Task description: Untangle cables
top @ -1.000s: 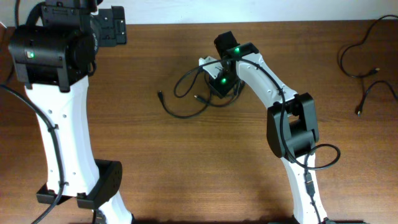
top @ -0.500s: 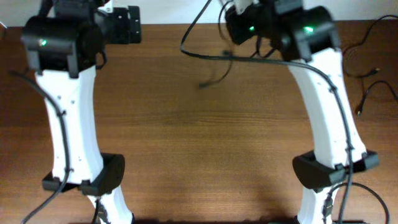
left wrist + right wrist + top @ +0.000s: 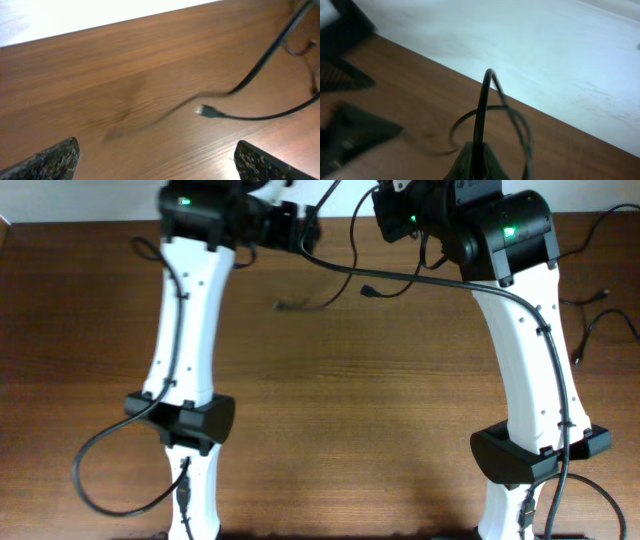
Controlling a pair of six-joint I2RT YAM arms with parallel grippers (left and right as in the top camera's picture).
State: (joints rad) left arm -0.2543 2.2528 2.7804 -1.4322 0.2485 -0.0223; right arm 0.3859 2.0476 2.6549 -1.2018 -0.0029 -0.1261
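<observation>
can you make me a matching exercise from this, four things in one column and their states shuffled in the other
Things:
1. left gripper
2. right gripper
3. thin black looped cable
4. separate thin black cable near the right edge

States:
A. lying flat on the brown wooden table
B. open, nothing between its fingers
C. shut on a cable
D. lifted, pinched in a gripper

Pairs: 1-B, 2-C, 3-D, 4-A
</observation>
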